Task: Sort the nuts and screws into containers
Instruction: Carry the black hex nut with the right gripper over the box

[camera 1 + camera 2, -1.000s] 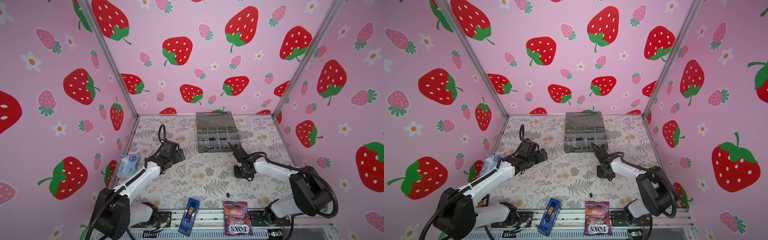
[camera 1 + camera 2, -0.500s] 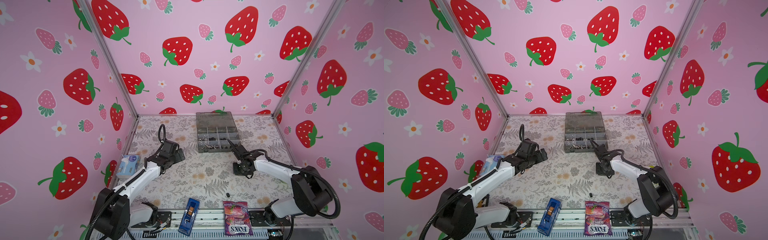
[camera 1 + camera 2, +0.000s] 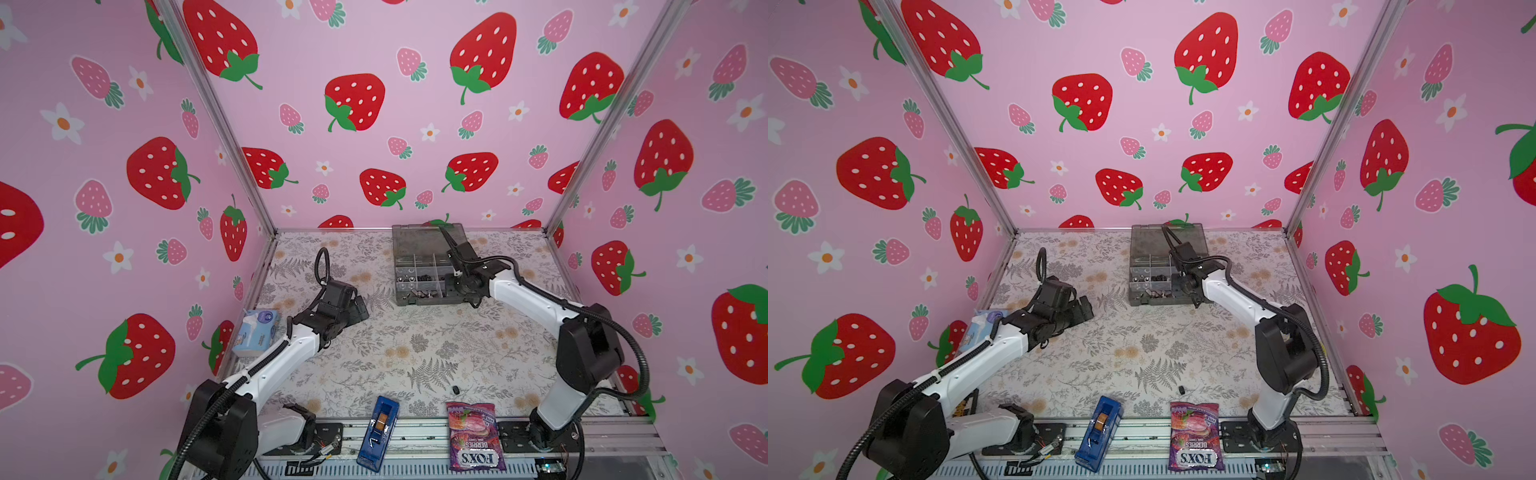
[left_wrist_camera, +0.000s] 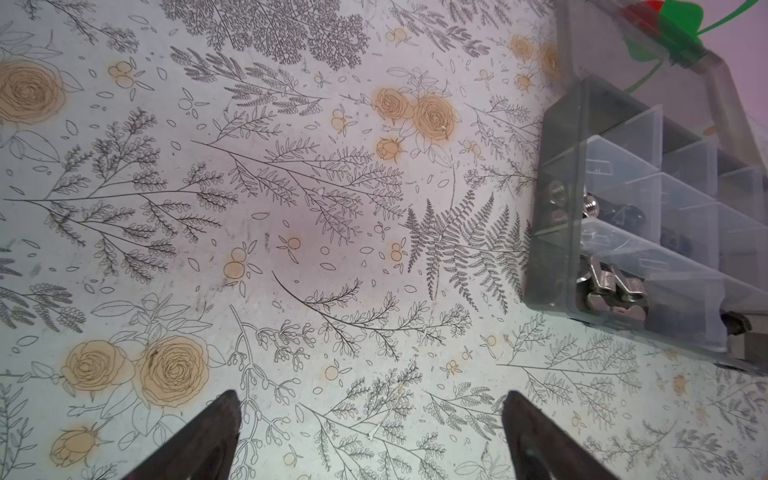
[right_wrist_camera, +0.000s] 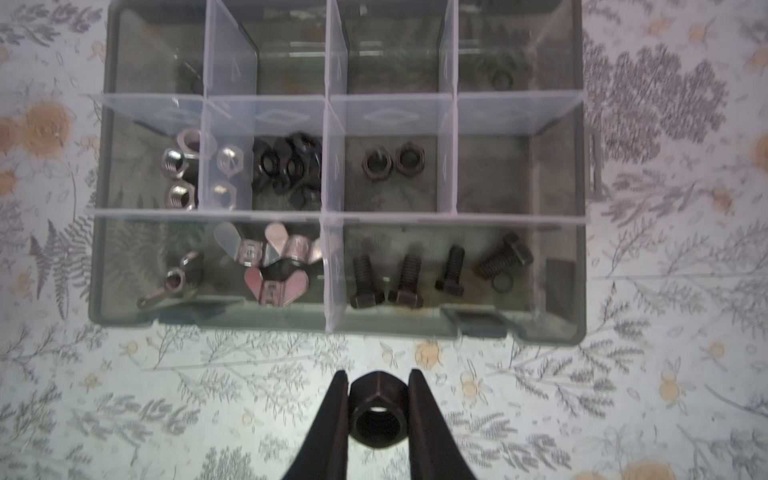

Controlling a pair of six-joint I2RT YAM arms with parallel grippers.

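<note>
Screws and nuts [image 3: 423, 277]: most lie sorted in the cells [image 5: 490, 174] of a smoky grey translucent plastic organiser box [image 5: 249, 320]; one nut is held just outside it.
Box position: back middle of the grey floral-print tabletop [image 3: 415, 345] in both top views, hinged lid [image 3: 419, 237] open behind the cells.
Near row: silver winged nuts [image 5: 249, 253] in one cell; four black short screws [image 5: 363, 274] in the next.
Middle row: silver nuts [image 5: 174, 160], a heap of black hex nuts [image 5: 291, 166], two dark hex nuts [image 5: 365, 165], each kind in its own cell.
Far row: one black ring [image 5: 493, 78], blurred.
Right fingers [image 5: 334, 419]: narrow, clamped on a black hex nut [image 5: 376, 392], bore toward the wrist camera, above bare tabletop just short of the box's near wall.
Left fingers [image 4: 208, 436]: spread wide, nothing between them, over bare tabletop left of the box.
Writing: purple candy bag [image 3: 473, 436] at the front rail reads "FOX'S" and "BERRIES", upside down in both top views.
Loose piece: small black piece [image 3: 456, 389] on the tabletop, just behind the candy bag; kind too small to tell.
Other: blue narrow box [image 3: 379, 432] beside the bag; pale blue soft pack [image 3: 257, 332] by the left wall, label unreadable.
</note>
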